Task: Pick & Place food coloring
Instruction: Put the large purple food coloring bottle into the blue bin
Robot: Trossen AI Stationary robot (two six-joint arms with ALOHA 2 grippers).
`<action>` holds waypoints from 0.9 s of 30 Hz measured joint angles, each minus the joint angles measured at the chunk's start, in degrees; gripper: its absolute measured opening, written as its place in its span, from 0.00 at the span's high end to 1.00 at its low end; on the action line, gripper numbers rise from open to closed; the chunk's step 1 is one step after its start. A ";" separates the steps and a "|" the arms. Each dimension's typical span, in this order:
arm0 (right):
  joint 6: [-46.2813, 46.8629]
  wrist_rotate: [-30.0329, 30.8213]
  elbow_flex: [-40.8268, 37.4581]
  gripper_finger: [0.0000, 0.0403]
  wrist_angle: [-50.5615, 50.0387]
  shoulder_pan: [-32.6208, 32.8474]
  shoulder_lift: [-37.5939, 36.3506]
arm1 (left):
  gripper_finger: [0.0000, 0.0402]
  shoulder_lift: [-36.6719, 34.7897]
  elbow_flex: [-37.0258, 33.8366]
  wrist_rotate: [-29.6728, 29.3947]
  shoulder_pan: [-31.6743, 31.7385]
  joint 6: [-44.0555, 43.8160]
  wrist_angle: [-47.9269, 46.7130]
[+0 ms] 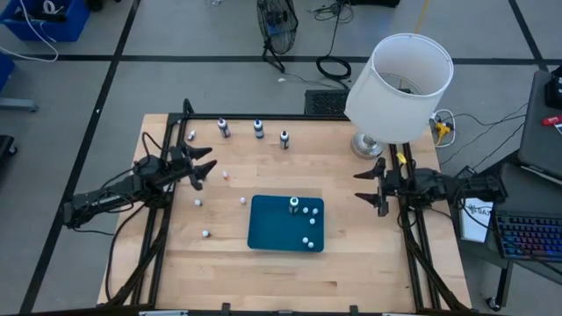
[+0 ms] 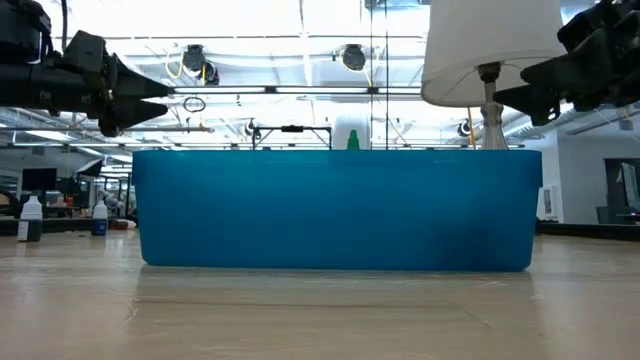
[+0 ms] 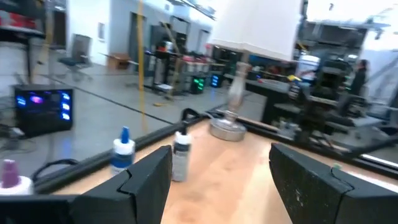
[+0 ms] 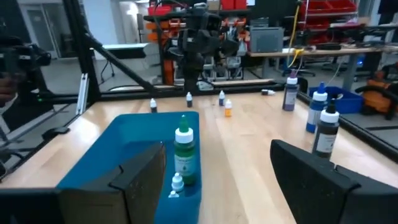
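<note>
Three small food coloring bottles with dark bodies and whitish caps (image 1: 258, 129) stand upright in a row near the table's far edge, with a tinier one (image 1: 190, 135) to their left. In the left wrist view two of them (image 3: 181, 155) stand just ahead of the fingers. Several tiny droppers (image 1: 243, 201) stand scattered on the wood. My left gripper (image 1: 205, 168) hovers open above the table's left part, near that row. My right gripper (image 1: 360, 186) hovers open at the right edge, pointing at the blue tray (image 1: 263, 230). Both are raised in the low view.
The blue tray (image 4: 118, 155) holds a green bottle (image 4: 185, 155) and several tiny white-capped droppers (image 1: 311, 222). A white-shaded lamp (image 1: 399, 83) stands at the table's far right corner, its base (image 3: 227, 127) to the right of the bottles. Bare wood lies along the near edge.
</note>
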 joint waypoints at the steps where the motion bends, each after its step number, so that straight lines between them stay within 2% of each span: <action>1: -0.22 -0.06 -0.11 0.32 0.41 -0.57 0.06 | 0.33 0.00 0.00 -0.88 0.00 -0.03 -0.01; 6: -2.98 2.38 -0.89 0.33 0.62 -2.14 0.11 | 0.33 0.41 0.00 -1.34 0.00 -2.52 -2.15; 9: -3.13 3.37 -1.47 0.33 1.15 -2.14 0.42 | 0.33 1.39 0.78 -5.54 0.02 -9.01 -3.95; 13: -3.13 3.01 -2.13 0.32 1.47 -2.12 0.54 | 0.33 6.20 9.64 -9.93 0.02 -15.39 -19.37; 16: -3.88 3.06 -2.24 0.32 1.34 -2.12 0.78 | 0.33 13.86 18.00 -18.21 0.02 -20.89 -32.56; 19: -5.63 3.06 -2.30 0.33 1.18 -2.12 0.80 | 0.33 23.96 27.09 -25.03 0.50 -22.97 -41.82; 22: -5.78 3.06 -2.34 0.33 1.12 -2.12 0.81 | 0.33 35.54 34.39 -25.79 2.50 -24.08 -50.16; 27: -5.77 3.06 -2.39 0.32 1.29 -2.12 0.80 | 0.33 54.49 42.66 -23.30 8.96 -21.30 -56.75</action>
